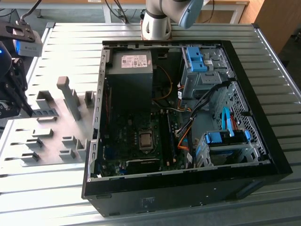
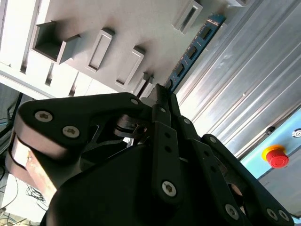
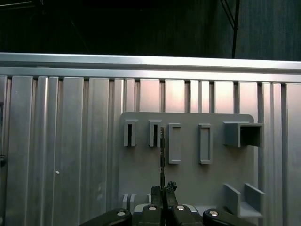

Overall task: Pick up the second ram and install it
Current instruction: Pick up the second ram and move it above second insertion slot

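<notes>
Black end effector [image 3: 163,189], nearest the lens in both wrist views, pinches one end of the second ram [image 2: 193,52], which juts out over the grey holder plate [image 3: 197,183] on the tabletop [image 1: 47,202], well apart from the open computer case [image 1: 188,197]. Judged light, stiff and fragile, the stick is best held by its bare board edges, clear of the small black chips.

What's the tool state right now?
The tool is closed, holding the RAM stick.
</notes>
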`<act>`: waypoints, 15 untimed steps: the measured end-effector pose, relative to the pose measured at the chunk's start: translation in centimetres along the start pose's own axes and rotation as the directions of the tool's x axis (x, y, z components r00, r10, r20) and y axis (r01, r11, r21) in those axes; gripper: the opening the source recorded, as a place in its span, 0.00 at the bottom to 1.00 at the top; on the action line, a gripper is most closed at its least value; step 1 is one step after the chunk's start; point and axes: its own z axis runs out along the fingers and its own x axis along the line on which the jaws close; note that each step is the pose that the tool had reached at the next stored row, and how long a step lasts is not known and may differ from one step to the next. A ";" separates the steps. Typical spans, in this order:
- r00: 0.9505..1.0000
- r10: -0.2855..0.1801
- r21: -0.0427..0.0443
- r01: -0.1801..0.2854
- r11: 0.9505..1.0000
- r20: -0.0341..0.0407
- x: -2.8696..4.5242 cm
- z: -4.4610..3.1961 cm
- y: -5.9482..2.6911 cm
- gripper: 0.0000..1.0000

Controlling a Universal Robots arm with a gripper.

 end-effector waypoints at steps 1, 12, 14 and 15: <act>1.000 0.000 0.000 0.000 1.000 0.000 0.00 -0.08 0.00 0.14; 1.000 0.000 0.000 0.000 1.000 0.000 -0.04 -0.93 0.03 0.14; 1.000 0.000 0.000 0.000 1.000 0.000 -0.04 -1.09 0.03 0.14; 1.000 0.000 0.000 0.000 1.000 0.000 -0.05 -1.16 0.04 0.14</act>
